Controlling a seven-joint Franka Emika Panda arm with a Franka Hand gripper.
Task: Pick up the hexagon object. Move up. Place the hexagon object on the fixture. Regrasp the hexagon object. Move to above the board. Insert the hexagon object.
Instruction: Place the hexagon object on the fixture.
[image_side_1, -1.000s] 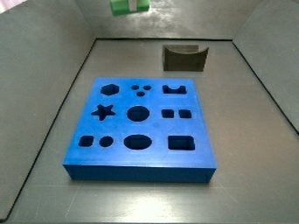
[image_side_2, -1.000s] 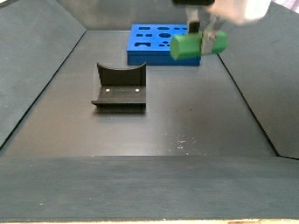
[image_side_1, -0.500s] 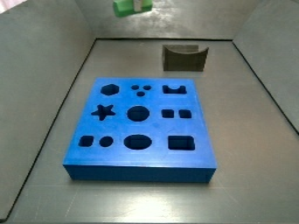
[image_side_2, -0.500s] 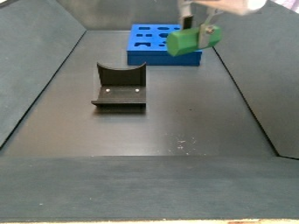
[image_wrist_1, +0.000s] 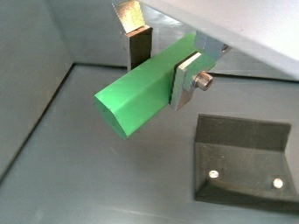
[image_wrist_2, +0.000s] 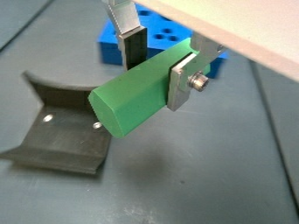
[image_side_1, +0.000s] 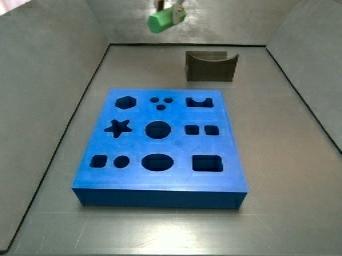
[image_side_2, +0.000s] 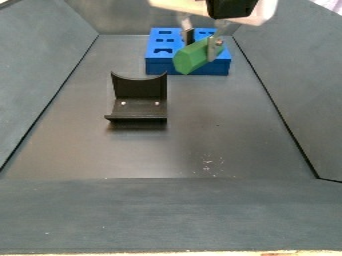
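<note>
A dark grey tray floor (image_side_2: 174, 150) with sloping walls carries the board (image_side_1: 160, 150) and, well apart from it, the fixture (image_side_2: 135, 100). The gripper (image_wrist_1: 162, 63) hangs in the air above the floor, near the fixture and clear of both; its two fingers (image_wrist_2: 183, 80) are clamped on the hexagon object (image_wrist_2: 138, 94), one plate on each long flank. In both wrist views the grasp sits near the middle of the prism, so that a similar length projects on each side of the fingers, with a hexagonal end face leading. The long axis is about level: in a side view the hexagon object (image_side_2: 194, 56) only seems to slope down toward the fixture's side of the tray. Judged from the task, this carry height keeps the piece clear of the fixture's walls, and the piece will probably be laid into the U-shaped notch for regrasping. The object touches nothing but the pads.
</note>
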